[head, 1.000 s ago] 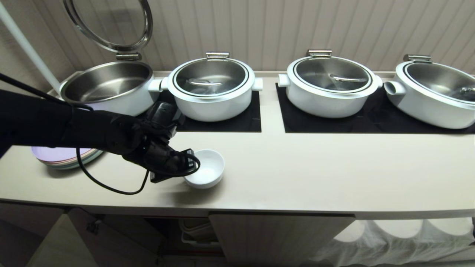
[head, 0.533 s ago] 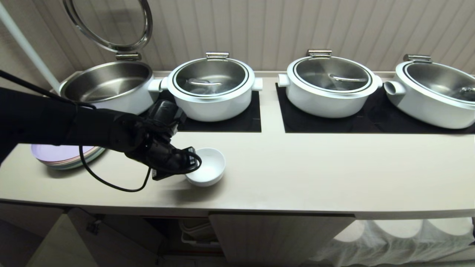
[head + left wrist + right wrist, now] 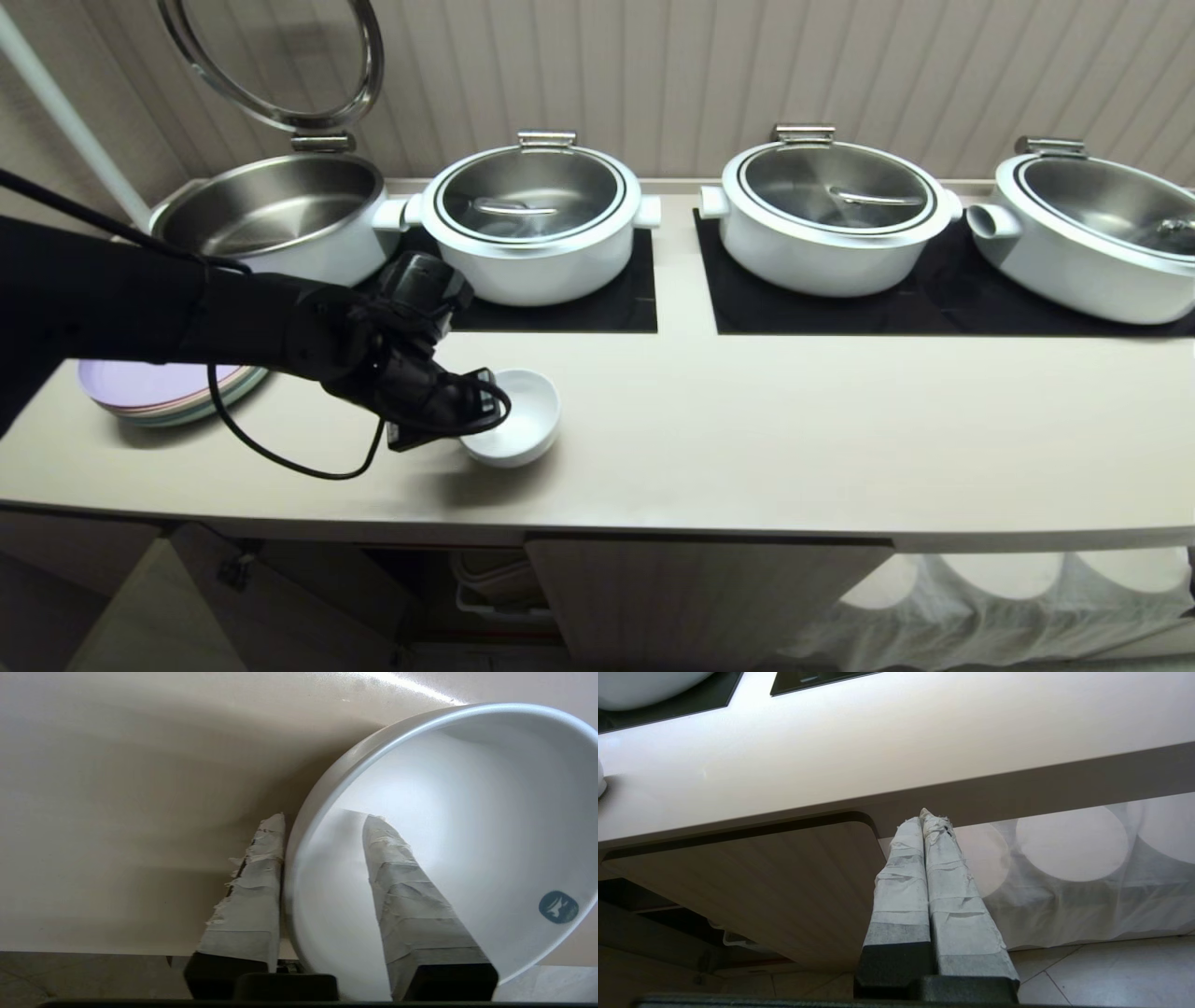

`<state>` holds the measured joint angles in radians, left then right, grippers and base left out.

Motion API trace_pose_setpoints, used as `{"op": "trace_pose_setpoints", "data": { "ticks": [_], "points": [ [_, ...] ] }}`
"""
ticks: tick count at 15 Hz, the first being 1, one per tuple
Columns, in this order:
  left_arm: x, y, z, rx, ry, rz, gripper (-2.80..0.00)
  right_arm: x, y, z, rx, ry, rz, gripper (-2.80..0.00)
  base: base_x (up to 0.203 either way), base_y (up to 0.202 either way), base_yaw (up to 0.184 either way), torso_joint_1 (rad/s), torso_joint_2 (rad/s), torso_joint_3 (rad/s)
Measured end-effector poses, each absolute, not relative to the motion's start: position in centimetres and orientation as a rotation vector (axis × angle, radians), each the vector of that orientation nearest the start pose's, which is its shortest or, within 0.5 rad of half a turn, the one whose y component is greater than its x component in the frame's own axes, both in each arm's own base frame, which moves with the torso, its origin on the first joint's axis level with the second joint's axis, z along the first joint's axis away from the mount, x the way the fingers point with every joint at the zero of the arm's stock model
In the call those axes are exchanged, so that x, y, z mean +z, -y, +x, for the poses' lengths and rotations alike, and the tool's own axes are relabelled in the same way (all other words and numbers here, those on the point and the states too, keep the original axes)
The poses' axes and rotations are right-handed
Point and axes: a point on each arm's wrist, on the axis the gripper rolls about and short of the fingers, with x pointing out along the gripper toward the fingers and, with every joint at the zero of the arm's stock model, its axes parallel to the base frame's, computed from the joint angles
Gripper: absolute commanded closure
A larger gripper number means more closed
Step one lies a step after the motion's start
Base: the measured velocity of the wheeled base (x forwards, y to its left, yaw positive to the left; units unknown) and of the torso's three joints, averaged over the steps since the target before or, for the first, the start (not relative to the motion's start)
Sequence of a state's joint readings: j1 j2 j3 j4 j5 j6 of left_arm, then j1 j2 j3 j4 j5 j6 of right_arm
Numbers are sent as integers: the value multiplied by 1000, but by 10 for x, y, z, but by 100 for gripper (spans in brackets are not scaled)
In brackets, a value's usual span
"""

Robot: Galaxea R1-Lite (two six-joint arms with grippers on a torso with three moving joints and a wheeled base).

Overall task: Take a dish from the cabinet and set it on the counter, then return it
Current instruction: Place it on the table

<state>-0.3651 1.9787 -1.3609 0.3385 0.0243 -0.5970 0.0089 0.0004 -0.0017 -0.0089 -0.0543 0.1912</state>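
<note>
Bowl (image 3: 519,427) sits on counter (image 3: 747,439), its rim between the parted, loosened fingers of left gripper (image 3: 322,826); only the wrist view shows that gap. Right gripper (image 3: 927,821), pressed closed, hangs below.

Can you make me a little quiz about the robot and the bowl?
1. True or false: the white bowl sits on the counter.
2. How do the left claw's fingers stand at the bowl's rim? A) both inside B) one inside, one outside C) both outside
3. How many big pots have their lid standing open?

Key: 1. True. 2. B, with a visible gap, so the claw is open. 3. One, the leftmost pot.
</note>
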Motion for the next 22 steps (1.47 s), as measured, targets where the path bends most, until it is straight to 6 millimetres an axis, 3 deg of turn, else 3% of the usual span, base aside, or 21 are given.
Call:
{"op": "trace_pose_setpoints", "data": {
  "ticks": [22],
  "points": [
    [163,131,345,-22,-947,-360,-280,77,1,-23,-44,14,191,0,0,0,0,0,0,0]
  ]
}}
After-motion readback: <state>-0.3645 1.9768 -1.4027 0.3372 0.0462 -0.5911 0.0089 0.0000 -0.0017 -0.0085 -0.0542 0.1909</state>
